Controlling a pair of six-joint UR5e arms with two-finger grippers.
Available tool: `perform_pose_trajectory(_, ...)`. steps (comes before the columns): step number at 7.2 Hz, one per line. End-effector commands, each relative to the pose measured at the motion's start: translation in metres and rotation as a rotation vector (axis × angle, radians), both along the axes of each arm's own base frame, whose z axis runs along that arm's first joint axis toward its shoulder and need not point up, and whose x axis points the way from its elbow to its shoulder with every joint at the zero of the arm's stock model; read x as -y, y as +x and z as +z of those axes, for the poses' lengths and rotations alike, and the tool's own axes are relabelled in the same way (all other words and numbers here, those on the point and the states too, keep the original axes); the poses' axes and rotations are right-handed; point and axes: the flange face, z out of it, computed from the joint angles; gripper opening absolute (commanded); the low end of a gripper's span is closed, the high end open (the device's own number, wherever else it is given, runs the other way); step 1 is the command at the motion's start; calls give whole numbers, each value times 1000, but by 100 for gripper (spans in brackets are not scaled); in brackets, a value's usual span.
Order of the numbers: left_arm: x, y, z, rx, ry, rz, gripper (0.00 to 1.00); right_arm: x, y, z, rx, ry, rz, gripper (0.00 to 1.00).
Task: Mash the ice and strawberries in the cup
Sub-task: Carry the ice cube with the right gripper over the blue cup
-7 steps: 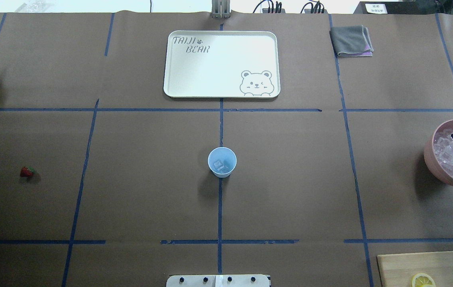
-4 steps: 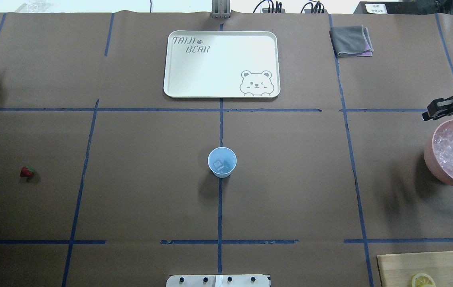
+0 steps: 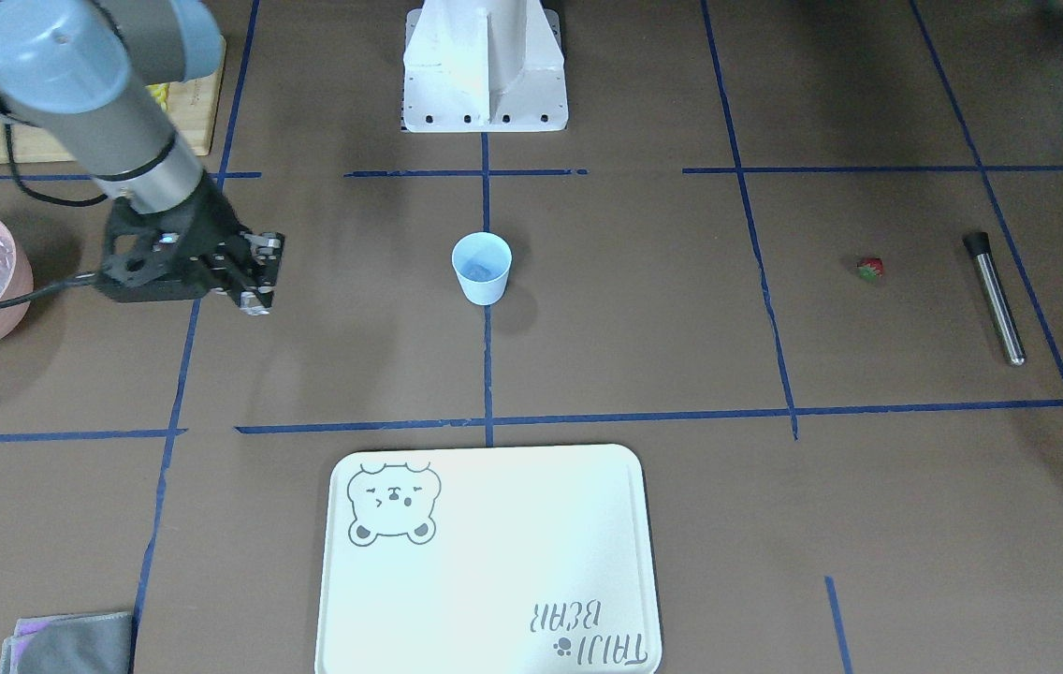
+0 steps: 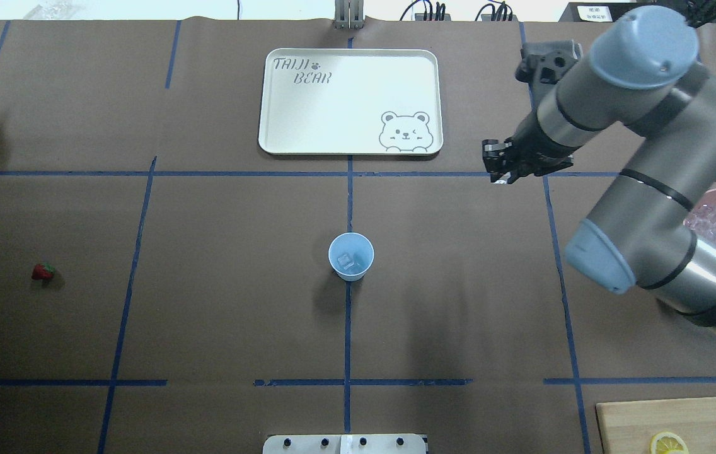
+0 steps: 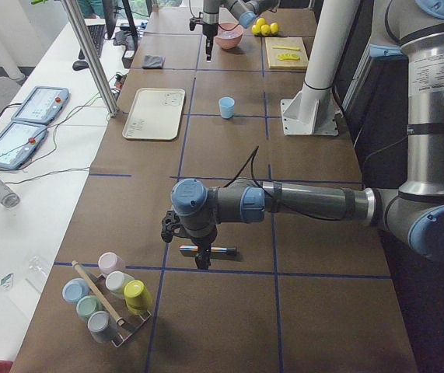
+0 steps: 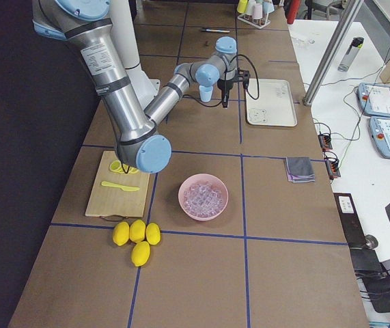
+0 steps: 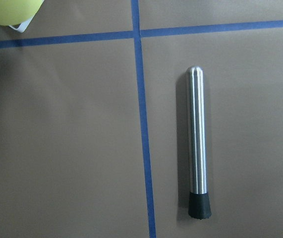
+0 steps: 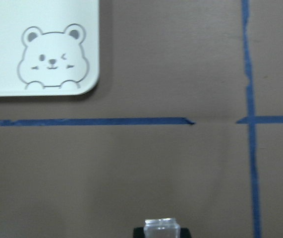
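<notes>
The light-blue cup (image 4: 351, 255) stands at the table's middle with a few ice cubes (image 4: 348, 261) in it. My right gripper (image 4: 498, 169) hangs above the table, right of and beyond the cup, near the tray's corner. It is shut on a clear ice cube (image 8: 161, 228). The strawberry (image 4: 43, 272) lies far to the left on the table. My left gripper (image 5: 198, 263) shows only in the exterior left view, above a steel muddler (image 7: 198, 148). I cannot tell whether it is open or shut.
A pink bowl (image 6: 203, 197) full of ice stands at the right. A white bear tray (image 4: 350, 101) lies beyond the cup. A grey cloth (image 6: 300, 168), a cutting board (image 4: 673, 422) with a lemon slice, lemons (image 6: 134, 236) and a rack of cups (image 5: 105, 295) sit at the edges.
My right gripper has lifted out of the pink bowl and swung left across the table with an ice cube. Cup and strawberry have not moved.
</notes>
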Motion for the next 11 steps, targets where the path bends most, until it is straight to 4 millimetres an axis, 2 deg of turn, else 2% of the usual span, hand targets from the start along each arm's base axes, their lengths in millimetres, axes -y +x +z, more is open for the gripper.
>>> perform_pose_trajectory(1, 1, 0, 0, 0, 0, 0, 100, -30, -74, -94, 19, -38, 71, 4)
perform_pose_trajectory(2, 1, 0, 2, 0, -4, 0, 100, -40, -116, -122, 18, -58, 91, 5)
perform_pose_trajectory(3, 1, 0, 3, 1, -6, 0, 100, -57, -156, -129, -14, -56, 105, 6)
perform_pose_trajectory(4, 1, 2, 6, 1, -13, 3, 100, -78, -182, -122, -38, -47, 89, 7)
perform_pose_trajectory(6, 1, 4, 6, 1, -13, 8, 100, -94, -201, -113, -57, -62, 78, 10)
perform_pose_trajectory(8, 1, 4, 5, 1, -10, 8, 100, -95, -206, -102, -79, -67, 75, 15)
perform_pose_trajectory(9, 1, 4, 5, 1, -12, 8, 100, -93, -206, -102, -82, -63, 80, 31)
perform_pose_trajectory(10, 2, 4, 4, 1, -9, 8, 100, -93, -206, -102, -84, -55, 79, 98)
perform_pose_trajectory(11, 1, 4, 5, 1, -10, 8, 100, -94, -207, -101, -85, -54, 74, 99)
